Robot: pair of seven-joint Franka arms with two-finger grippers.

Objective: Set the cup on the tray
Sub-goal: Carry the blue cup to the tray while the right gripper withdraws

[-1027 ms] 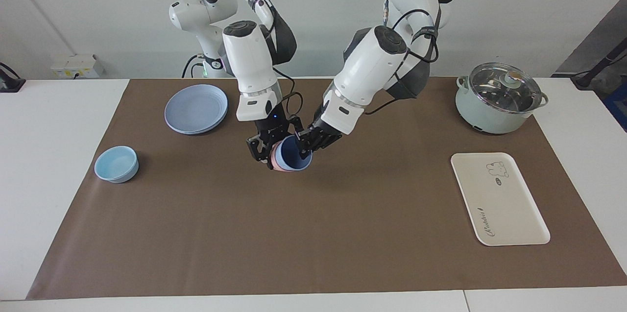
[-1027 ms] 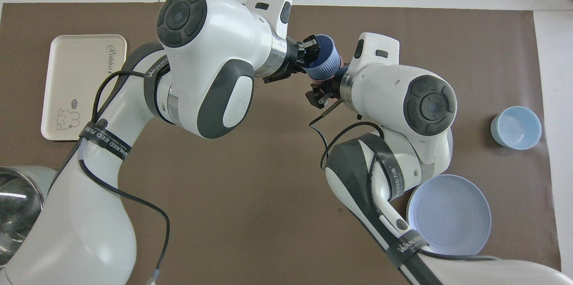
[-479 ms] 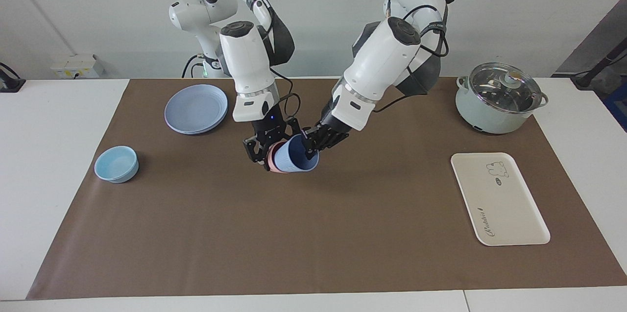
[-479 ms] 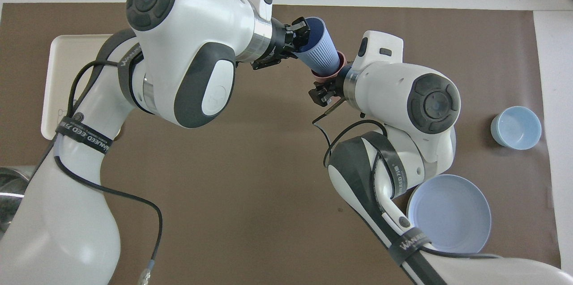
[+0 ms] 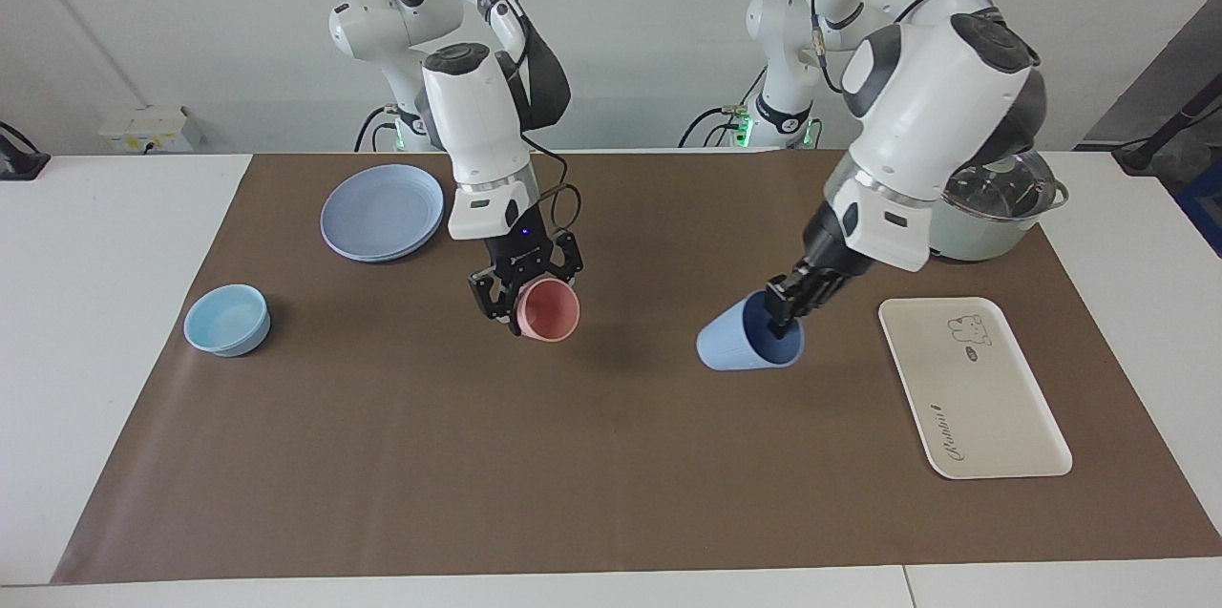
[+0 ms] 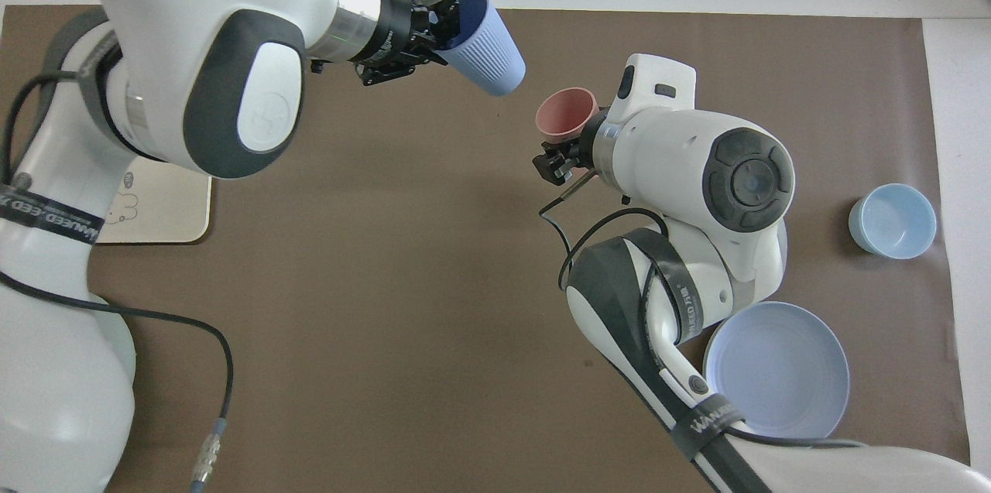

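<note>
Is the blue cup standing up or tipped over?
Tipped. The left claw holds the cup slanted in the air, mouth toward the tray.

The tray [image 5: 974, 388] bears the cursive word "Robbin" near one end. A strap on the right arm [image 6: 716, 425] reads "WANHEED".

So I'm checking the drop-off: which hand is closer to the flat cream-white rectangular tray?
Left hand, gripping the periwinkle-blue plastic cup beside the tray. Right hand holds the salmon-pink tumbler mid-table.
</note>
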